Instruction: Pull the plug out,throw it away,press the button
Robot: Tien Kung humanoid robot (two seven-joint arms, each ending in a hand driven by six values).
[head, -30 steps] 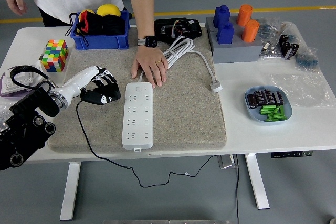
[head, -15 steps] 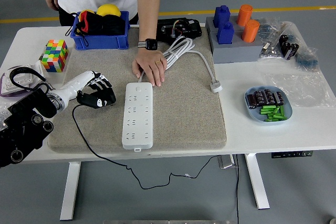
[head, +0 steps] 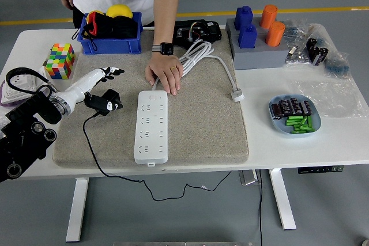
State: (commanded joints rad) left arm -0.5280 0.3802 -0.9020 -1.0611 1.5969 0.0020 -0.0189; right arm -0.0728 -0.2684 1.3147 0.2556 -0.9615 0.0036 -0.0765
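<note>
Topping white table [head: 300, 148], grey mat [head: 202, 125]; grey floor [head: 323, 211] beneath.

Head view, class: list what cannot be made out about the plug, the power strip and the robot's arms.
- Black plug: whether the left hand grips it; its pins are hidden.
- Power strip: whether the person's hand touches its far end; the button is too small to read.
- Right arm: outside the frame.

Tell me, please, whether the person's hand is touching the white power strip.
Cannot tell: the head view shows the person's hand lying flat on the mat, its fingertips right beside the far end of the power strip, with contact not clearly visible.
</note>
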